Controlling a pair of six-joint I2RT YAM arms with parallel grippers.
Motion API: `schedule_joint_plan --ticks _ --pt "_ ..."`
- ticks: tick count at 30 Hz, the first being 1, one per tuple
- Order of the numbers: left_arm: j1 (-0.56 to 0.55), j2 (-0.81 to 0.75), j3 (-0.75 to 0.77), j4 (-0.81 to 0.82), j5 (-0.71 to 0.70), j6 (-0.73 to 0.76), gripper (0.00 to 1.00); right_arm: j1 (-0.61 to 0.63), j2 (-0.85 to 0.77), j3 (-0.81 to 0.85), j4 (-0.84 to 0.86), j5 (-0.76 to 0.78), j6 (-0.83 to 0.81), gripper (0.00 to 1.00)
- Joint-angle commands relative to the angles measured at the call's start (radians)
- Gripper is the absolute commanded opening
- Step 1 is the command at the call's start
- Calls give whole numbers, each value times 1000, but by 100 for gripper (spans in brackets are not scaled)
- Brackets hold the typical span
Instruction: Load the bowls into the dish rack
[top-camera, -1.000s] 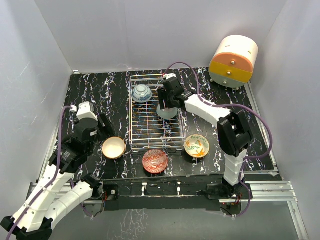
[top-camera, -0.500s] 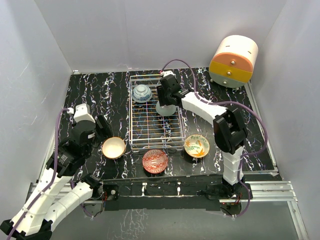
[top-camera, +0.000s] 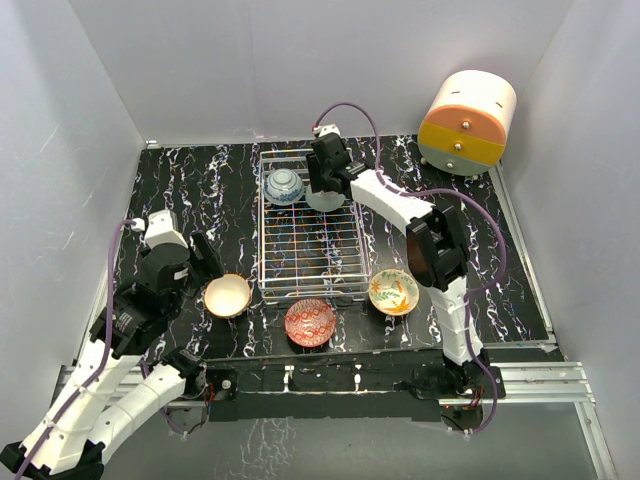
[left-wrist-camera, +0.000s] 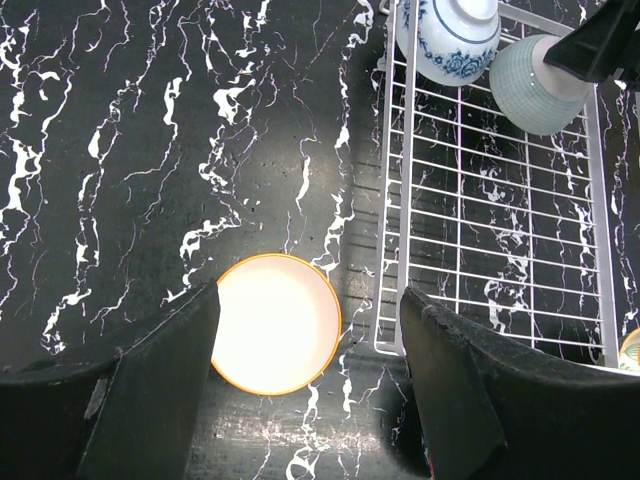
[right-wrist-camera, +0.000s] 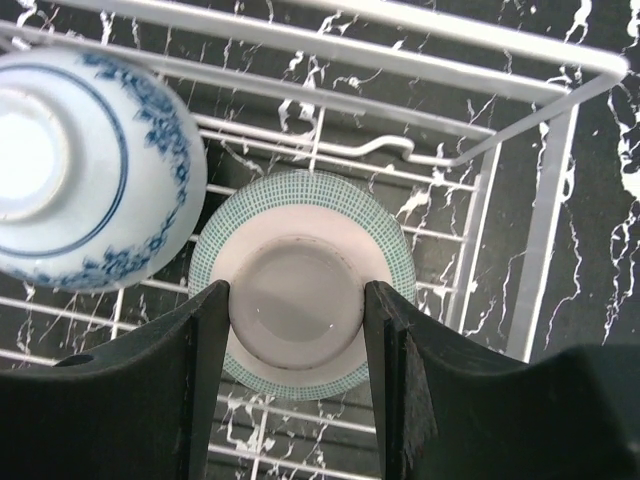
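The pale mint bowl (right-wrist-camera: 296, 262) hangs upside down over the far right corner of the dish rack (right-wrist-camera: 546, 232). My right gripper (right-wrist-camera: 295, 322) is shut on its foot ring, with a finger pressed against each side. A blue-patterned bowl (right-wrist-camera: 85, 170) sits upside down in the rack beside it. From above, the right gripper (top-camera: 322, 183) is over the rack's (top-camera: 310, 255) far end. My left gripper (left-wrist-camera: 310, 372) stands open above the cream-tan bowl (left-wrist-camera: 275, 322), which rests on the table left of the rack. A red patterned bowl (top-camera: 310, 322) and a yellow-green leafy bowl (top-camera: 393, 291) lie near the rack's front.
A cream-and-orange drawer unit (top-camera: 467, 122) stands at the back right corner. White walls close in the black marbled table (top-camera: 190, 190) on three sides. The rack's low wire sides rise above the table.
The right arm carried the mint bowl from the rack's middle to its far end, beside the blue bowl. The left arm barely moved.
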Motion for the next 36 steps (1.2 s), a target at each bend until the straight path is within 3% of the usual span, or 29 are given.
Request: schedule_joint_plan --ticks 1,13,20,24,31,35,36 --pt "-1 -1 19 -21 -28 12 71 -28 15 97 41 50 -18 52" --pt "-2 18 10 -8 -18 11 71 -65 56 120 69 36 -34 54" --pt "-2 16 4 -10 -17 7 71 -66 55 95 95 11 -32 77" --pt "-2 16 -3 -12 -17 3 71 -66 31 91 106 -16 -37 79" --pt "-2 28 6 -3 5 6 73 -63 -150 -15 174 -88 -24 84" --pt "-2 27 27 42 87 65 78 -61 -284 -100 176 -100 -3 85" --pt "-1 27 31 60 119 95 81 -61 -321 -138 173 -96 5 89"
